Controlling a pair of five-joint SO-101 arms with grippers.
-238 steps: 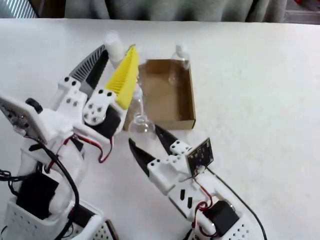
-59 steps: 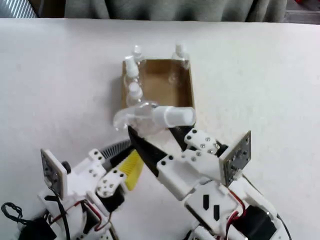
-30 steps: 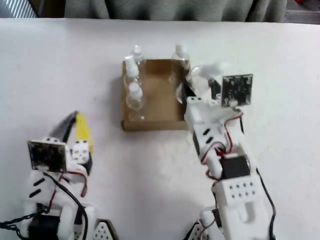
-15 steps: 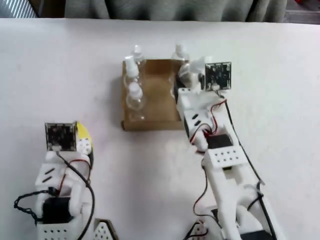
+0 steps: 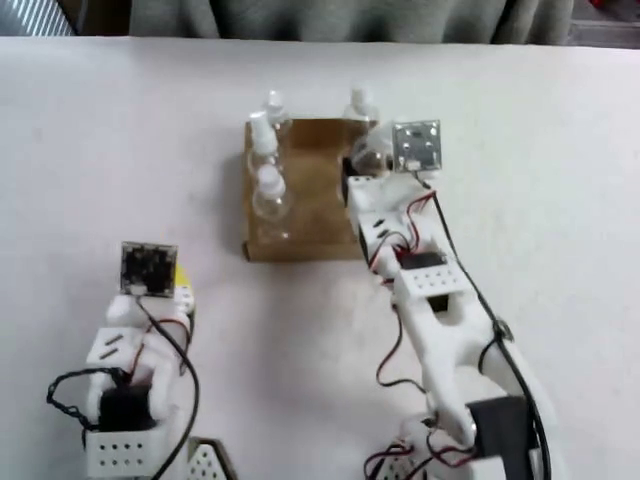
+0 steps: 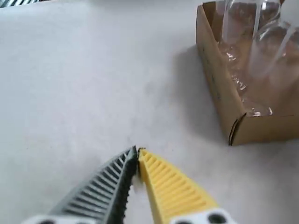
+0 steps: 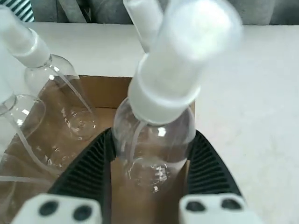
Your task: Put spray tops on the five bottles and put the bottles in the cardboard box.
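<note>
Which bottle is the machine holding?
On the white table, find the brown cardboard box. At its right wall, the clear plastic bottle with a white spray top is gripped by the right arm's black end effector; the other bottles stand free.

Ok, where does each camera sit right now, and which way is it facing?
High view: fixed above the table, looking down at the cardboard box; the left arm and the right arm show.
Left wrist view: on the left arm's wrist, looking along the shut left gripper across the table towards the box.
Right wrist view: on the right arm's wrist, looking past the right gripper, shut on a bottle, into the box.
Shared: all three show the box and the bottles standing in it.
</note>
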